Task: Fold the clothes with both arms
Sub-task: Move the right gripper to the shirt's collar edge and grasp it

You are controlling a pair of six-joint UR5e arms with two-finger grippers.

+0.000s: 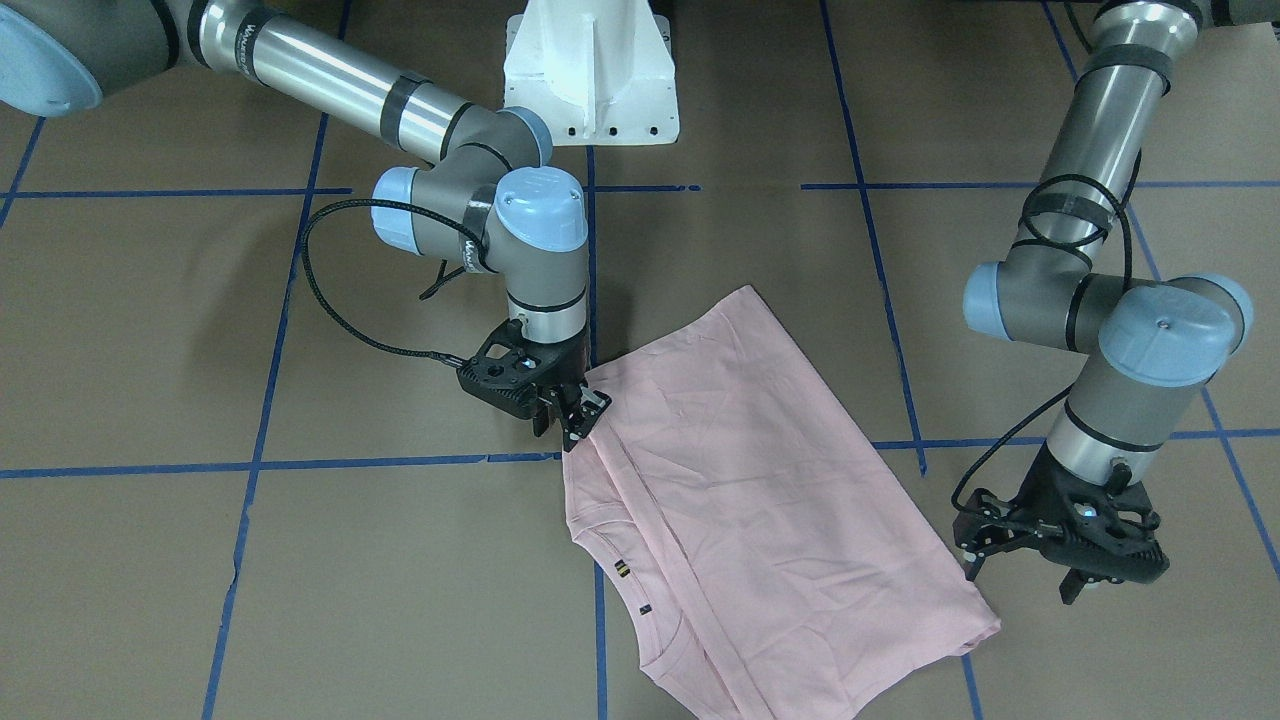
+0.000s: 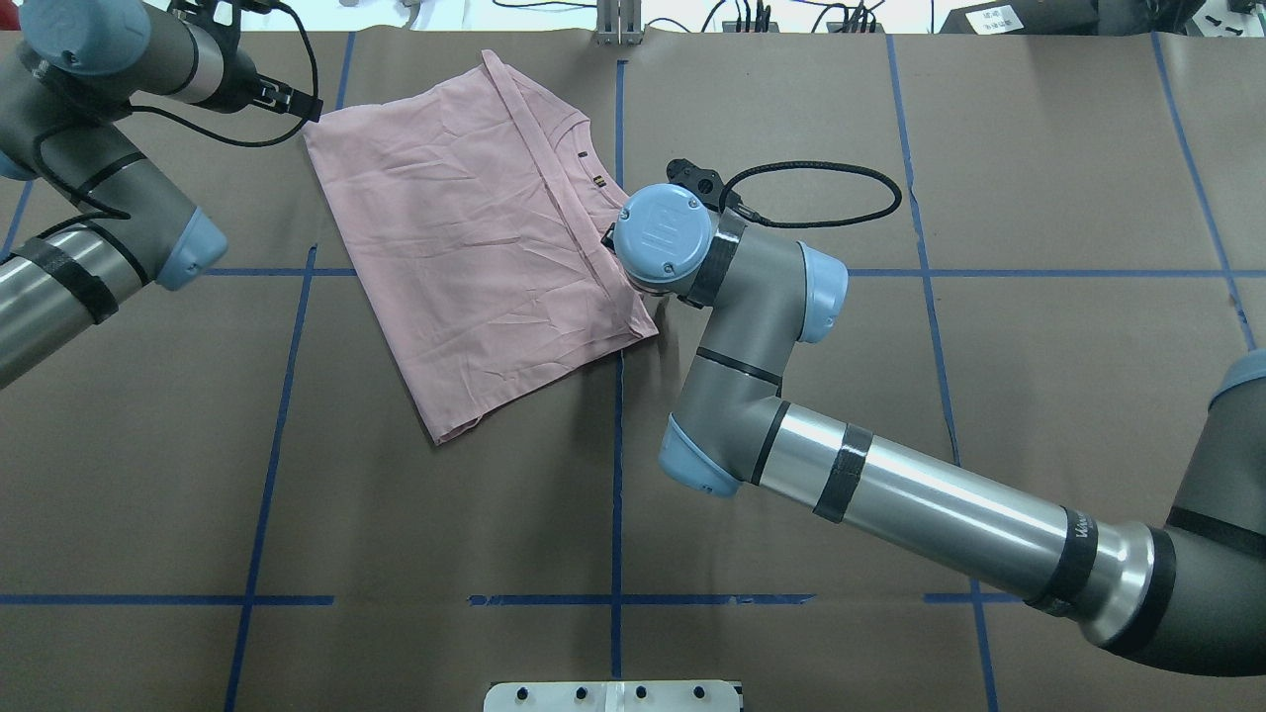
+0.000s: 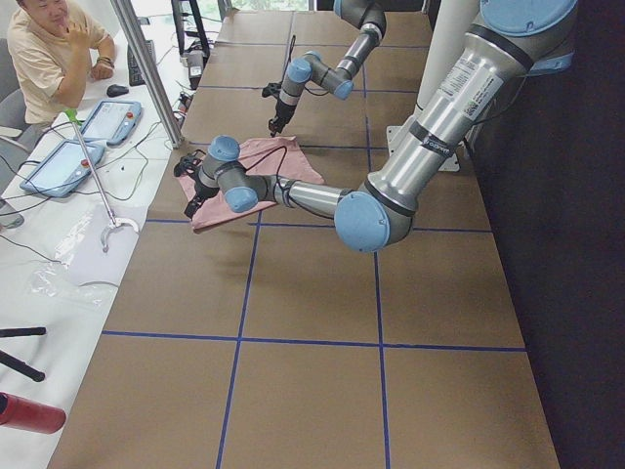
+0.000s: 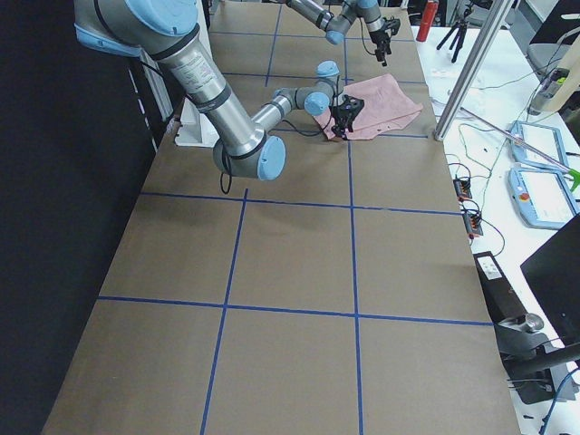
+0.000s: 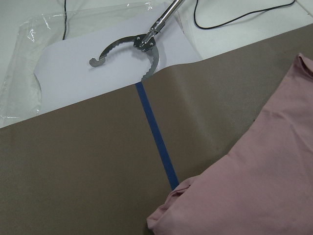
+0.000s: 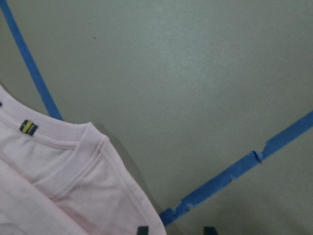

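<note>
The brown bench [image 1: 200,330] holds the pink t-shirt [image 1: 760,480], lying flat and partly folded. The left hand [image 1: 1018,583] hangs wide open and empty beside one corner. The right hand [image 1: 575,420] sits a little open over the shoulder edge, squeezing nothing yet. Both should pinch their edges firmly, then lift together.

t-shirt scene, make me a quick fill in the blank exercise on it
The t-shirt on the table is coloured ___.
The tape lines on the table are coloured ___.
The gripper nearest the collar is the robot's ___ one.
Missing words: pink, blue, right.
</note>
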